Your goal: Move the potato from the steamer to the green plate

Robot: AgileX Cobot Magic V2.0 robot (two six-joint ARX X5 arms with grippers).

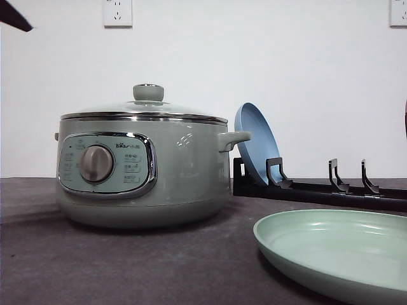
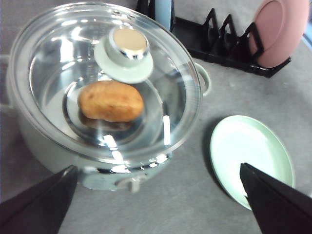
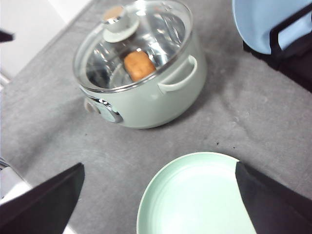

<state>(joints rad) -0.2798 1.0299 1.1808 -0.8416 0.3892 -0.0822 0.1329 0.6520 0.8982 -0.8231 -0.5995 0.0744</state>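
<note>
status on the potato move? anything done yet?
Nothing done yet. The potato sits inside the steamer under the closed glass lid. The green plate is bare. In hand: both grippers hover open above the scene, holding nothing. Left: lift the lid, grasp the potato, set it on the plate.

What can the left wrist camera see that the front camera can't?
The left wrist view alone gives the orange-brown oval potato under the glass lid, and a round pink plate in the black rack. The front view alone gives the white wall sockets. Both share the large sage-green steamer, its lid knob, and the pale mint-green round plate lying empty on the grey table.
</note>
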